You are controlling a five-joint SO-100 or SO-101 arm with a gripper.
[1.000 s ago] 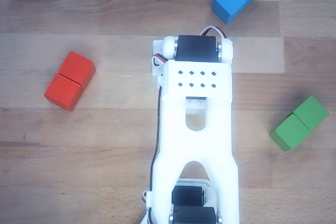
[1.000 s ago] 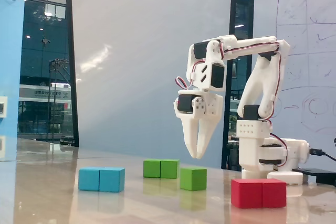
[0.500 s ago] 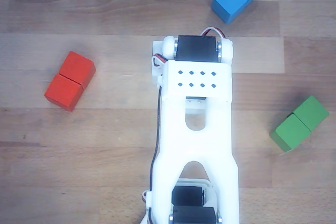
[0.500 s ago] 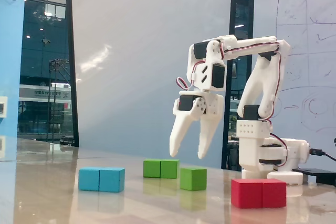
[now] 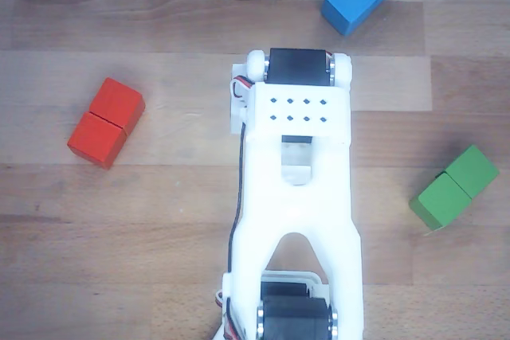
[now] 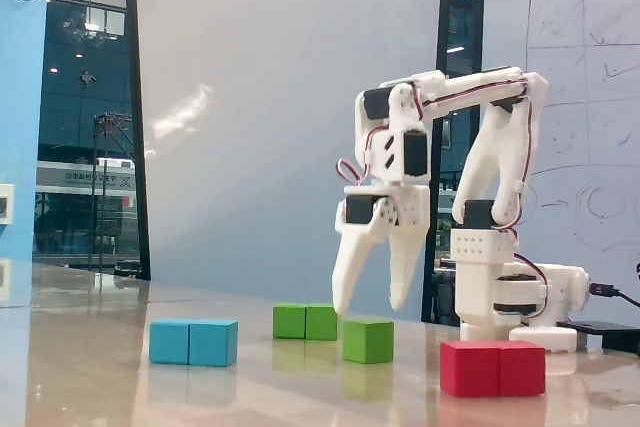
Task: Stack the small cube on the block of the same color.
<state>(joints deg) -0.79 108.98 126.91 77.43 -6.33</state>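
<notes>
In the fixed view the white two-finger gripper point(image 6: 370, 309) hangs with fingers spread wide, empty, tips just above the small matte green cube point(image 6: 368, 340) on the wooden table point(image 6: 90, 377). The green double block with a middle seam point(image 6: 306, 322) lies left of that cube, behind it.

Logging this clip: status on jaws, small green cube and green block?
Gripper open, empty, jaws spread above the table. Small cube loose just below it, not yet stacked. Green block bare behind. Nothing in the way.
</notes>
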